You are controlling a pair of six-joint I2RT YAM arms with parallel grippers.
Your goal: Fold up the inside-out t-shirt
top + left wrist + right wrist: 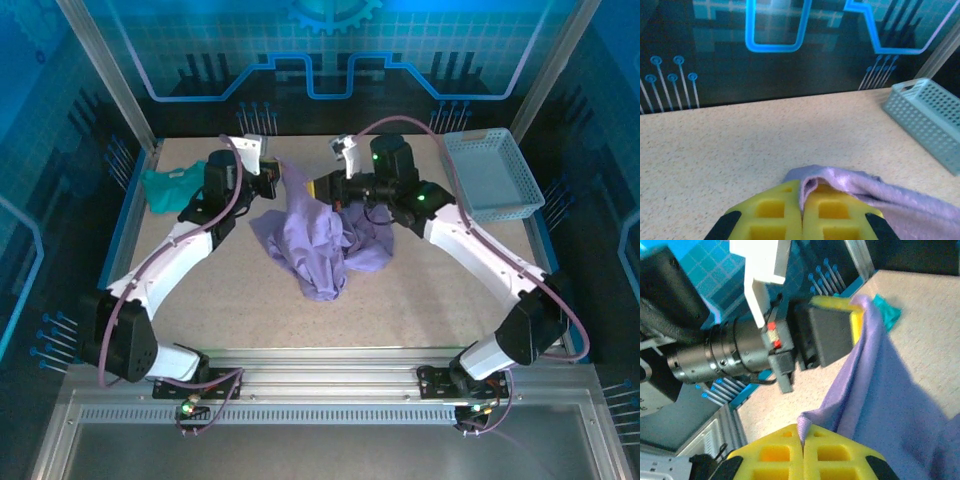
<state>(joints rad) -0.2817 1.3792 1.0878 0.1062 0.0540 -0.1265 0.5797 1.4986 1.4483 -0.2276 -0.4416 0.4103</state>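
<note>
Clamped shut, both jaws grip the inside-out t-shirt (318,240) in the top view: left jaws on its raised upper edge, right jaws near them. The lavender cloth sags into a crumpled heap on the surface (420,300). A teal shirt (172,186) lies far left and a basket (495,175) far right.

At the left wrist, yellow fingers (770,212) press together on a lavender fold, with the basket ahead to the right.

At the right wrist, yellow fingers (772,452) pinch a cloth corner, and the fabric stretches up to the left jaws opposite.
</note>
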